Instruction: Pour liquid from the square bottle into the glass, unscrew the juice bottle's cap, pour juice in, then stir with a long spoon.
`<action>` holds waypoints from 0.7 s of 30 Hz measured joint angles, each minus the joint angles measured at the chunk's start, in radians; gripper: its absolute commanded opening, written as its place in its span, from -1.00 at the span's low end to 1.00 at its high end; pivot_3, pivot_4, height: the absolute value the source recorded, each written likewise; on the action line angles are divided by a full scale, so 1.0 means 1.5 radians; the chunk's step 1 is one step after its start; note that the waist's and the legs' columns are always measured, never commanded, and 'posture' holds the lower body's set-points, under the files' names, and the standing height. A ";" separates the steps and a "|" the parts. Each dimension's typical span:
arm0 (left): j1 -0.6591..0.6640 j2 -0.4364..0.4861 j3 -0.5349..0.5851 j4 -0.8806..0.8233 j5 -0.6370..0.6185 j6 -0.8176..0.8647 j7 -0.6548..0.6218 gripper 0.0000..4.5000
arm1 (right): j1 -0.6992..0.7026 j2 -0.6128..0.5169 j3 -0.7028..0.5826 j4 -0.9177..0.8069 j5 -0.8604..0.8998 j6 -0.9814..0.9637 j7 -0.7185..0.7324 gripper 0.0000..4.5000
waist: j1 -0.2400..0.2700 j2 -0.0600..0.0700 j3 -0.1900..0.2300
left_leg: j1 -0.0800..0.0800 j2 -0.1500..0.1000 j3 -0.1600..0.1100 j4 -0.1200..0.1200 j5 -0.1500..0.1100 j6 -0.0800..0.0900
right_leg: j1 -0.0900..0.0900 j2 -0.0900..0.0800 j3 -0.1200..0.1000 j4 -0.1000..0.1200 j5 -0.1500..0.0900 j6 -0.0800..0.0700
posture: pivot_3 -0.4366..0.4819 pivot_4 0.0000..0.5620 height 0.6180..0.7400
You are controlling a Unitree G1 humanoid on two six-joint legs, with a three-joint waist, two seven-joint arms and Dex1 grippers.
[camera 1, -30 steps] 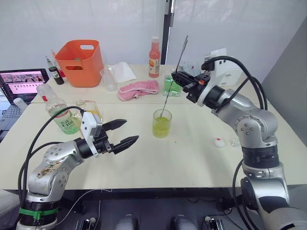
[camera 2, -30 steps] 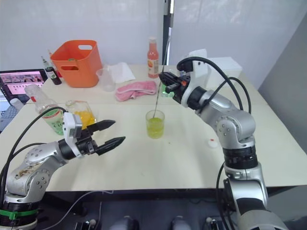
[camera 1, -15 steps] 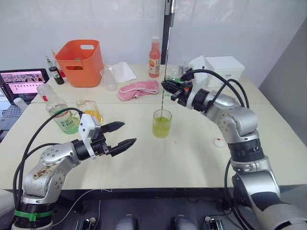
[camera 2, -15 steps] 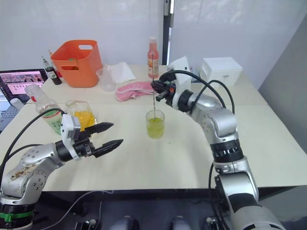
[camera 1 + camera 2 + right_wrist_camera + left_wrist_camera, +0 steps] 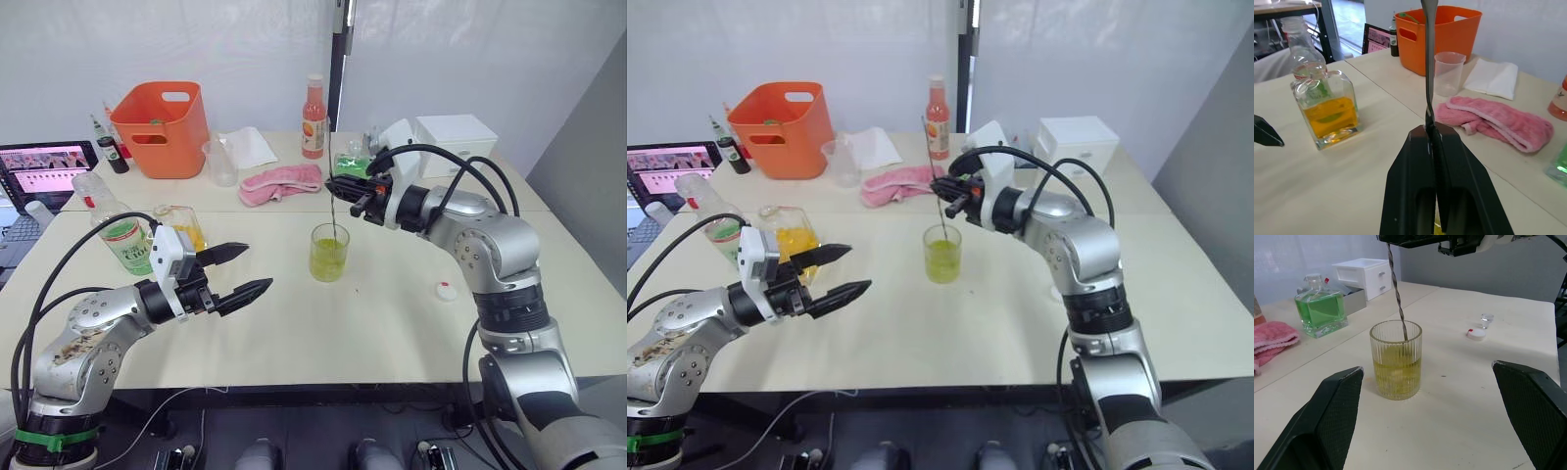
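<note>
Long spoon (image 5: 331, 201) pinched mid-stem by right gripper (image 5: 338, 188), bowl in glass (image 5: 329, 253); thin, stiff, slippery, so a firm grip is judged necessary. Left gripper (image 5: 247, 270) spread, empty.

We see the glass (image 5: 942, 254) mid-table, part full of yellow-green liquid, the spoon (image 5: 935, 180) standing in it and leaning toward 11 o'clock. The right gripper (image 5: 943, 188) pinches the stem above the rim. At 8 o'clock from the glass, the left gripper (image 5: 842, 272) hovers spread wide, the square bottle (image 5: 792, 238) just behind it.
</note>
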 measured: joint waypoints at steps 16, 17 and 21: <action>-0.008 0.006 0.000 0.000 0.000 0.000 0.002 0.98 | -0.017 0.017 -0.034 0.079 -0.055 -0.096 0.000 -1.00 | 0.000 0.000 0.000 | 0.000 0.000 0.000 0.000 0.000 0.000 | 0.000 0.000 0.000 0.000 0.000 0.000 | -0.05 -0.47 0.59; -0.008 0.009 0.000 0.000 0.000 0.001 0.002 0.98 | -0.010 0.010 -0.032 0.076 -0.056 -0.094 0.007 -1.00 | 0.000 0.000 0.000 | 0.000 0.000 0.000 0.000 0.000 0.000 | 0.000 0.000 0.000 0.000 0.000 0.000 | -0.05 -0.47 0.59; -0.009 0.012 0.000 0.000 -0.001 0.002 0.003 0.98 | 0.008 -0.016 -0.017 0.030 -0.048 -0.055 0.037 -1.00 | 0.000 0.000 0.000 | 0.000 0.000 0.000 0.000 0.000 0.000 | 0.000 0.000 0.000 0.000 0.000 0.000 | -0.05 -0.47 0.59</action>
